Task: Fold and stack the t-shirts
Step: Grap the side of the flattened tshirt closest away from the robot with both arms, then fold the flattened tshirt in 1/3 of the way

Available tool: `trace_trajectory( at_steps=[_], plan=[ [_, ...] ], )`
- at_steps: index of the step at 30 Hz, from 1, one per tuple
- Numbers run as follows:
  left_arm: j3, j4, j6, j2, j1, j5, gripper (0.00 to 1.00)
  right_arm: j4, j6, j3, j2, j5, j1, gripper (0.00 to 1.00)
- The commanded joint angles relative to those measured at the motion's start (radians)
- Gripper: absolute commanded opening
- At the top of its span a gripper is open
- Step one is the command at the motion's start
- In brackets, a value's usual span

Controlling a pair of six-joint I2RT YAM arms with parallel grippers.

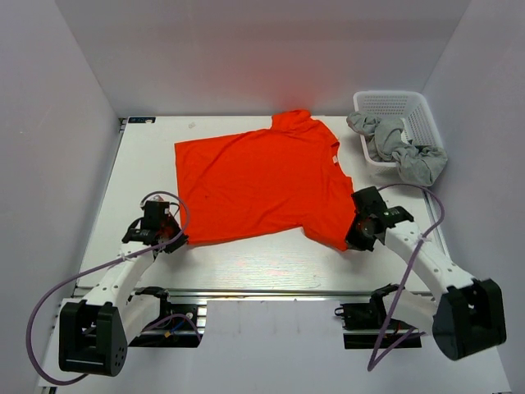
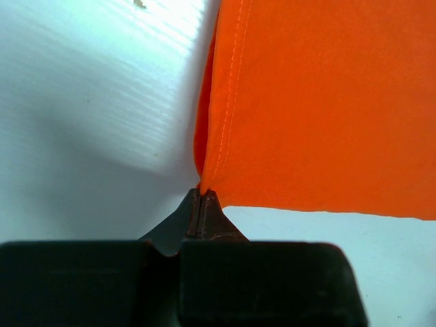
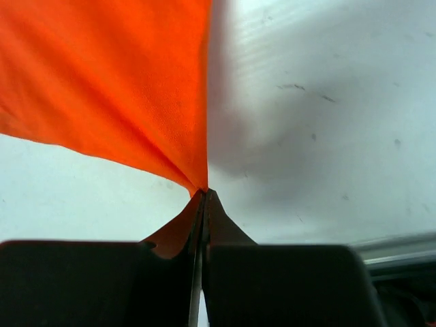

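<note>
The left gripper [image 2: 202, 199] has its black fingers pressed together on the near left stitched corner of the bright orange-red short-sleeved t-shirt [image 1: 262, 176]. The right gripper [image 3: 206, 196] is likewise closed on the near right corner of the same garment, and the cloth fans out from its tips. The garment lies spread flat on the white table [image 1: 262, 267], roughly central, with its hem side to the left. A small pale tag [image 1: 335, 158] shows at its right edge, at the neck; any print on it is too small to read. At the far right stands a white plastic lattice basket [image 1: 420, 111]. Crumpled pale grey t-shirts [image 1: 408, 154] lie in it and hang over its near rim.
</note>
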Motion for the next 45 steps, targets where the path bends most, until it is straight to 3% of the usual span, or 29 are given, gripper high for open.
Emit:
trace_trajectory(
  at_steps=[1, 3, 9, 13, 21, 26, 35, 45],
  plan=[
    [0.045, -0.083, -0.011, -0.029, 0.003, -0.009, 0.00, -0.208, -0.037, 0.048, -0.062, 0.054, -0.005, 0.00],
    [0.045, -0.083, -0.011, -0.029, 0.003, -0.009, 0.00, -0.274, -0.031, 0.056, -0.092, 0.097, -0.006, 0.00],
    [0.063, -0.072, 0.003, -0.009, 0.003, 0.035, 0.00, -0.264, -0.104, 0.063, -0.135, 0.084, -0.006, 0.00],
    [0.072, -0.060, 0.029, -0.021, 0.003, 0.072, 0.00, -0.137, -0.176, 0.008, -0.157, -0.106, -0.005, 0.00],
    [0.126, -0.049, 0.038, -0.063, 0.003, 0.144, 0.00, 0.087, -0.230, 0.084, -0.108, -0.177, -0.008, 0.00],
    [0.218, -0.075, 0.000, 0.061, 0.012, 0.110, 0.00, 0.164, -0.233, 0.189, 0.016, -0.162, -0.009, 0.00],
    [0.364, -0.094, -0.035, 0.228, 0.043, -0.031, 0.00, 0.207, -0.204, 0.368, 0.157, 0.011, -0.046, 0.00],
    [0.470, -0.054, -0.036, 0.393, 0.081, -0.057, 0.00, 0.273, -0.247, 0.514, 0.322, -0.007, -0.121, 0.00]
  ],
)
